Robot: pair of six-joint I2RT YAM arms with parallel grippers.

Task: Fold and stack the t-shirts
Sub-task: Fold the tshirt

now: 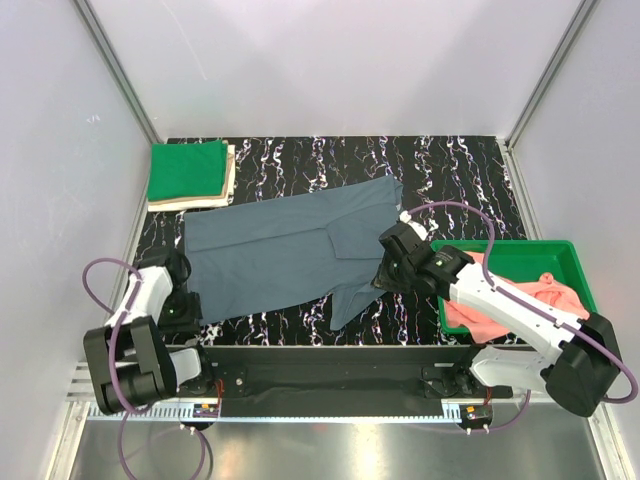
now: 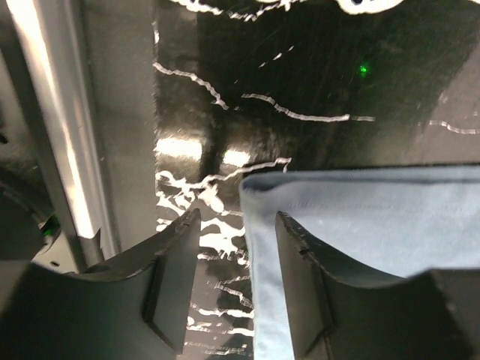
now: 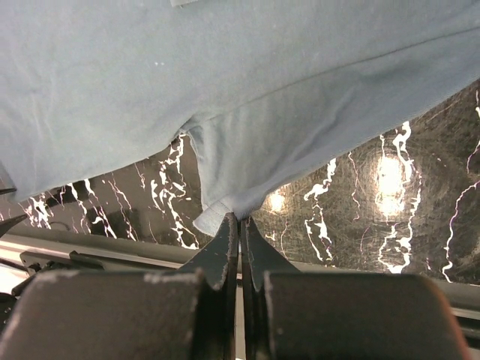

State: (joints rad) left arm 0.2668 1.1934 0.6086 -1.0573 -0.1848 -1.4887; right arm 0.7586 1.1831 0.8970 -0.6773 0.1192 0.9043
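Slate blue-grey t-shirt (image 1: 290, 250) lies spread flat, mid bench (image 1: 450, 170). R pincer (image 3: 238, 219) is clamped shut on a fold at its near edge. L pincer (image 2: 237, 219) is half open, straddling the hem corner w/o gripping. Best: seat the corner deep betw. L's fingers, close, then lift both evenly.
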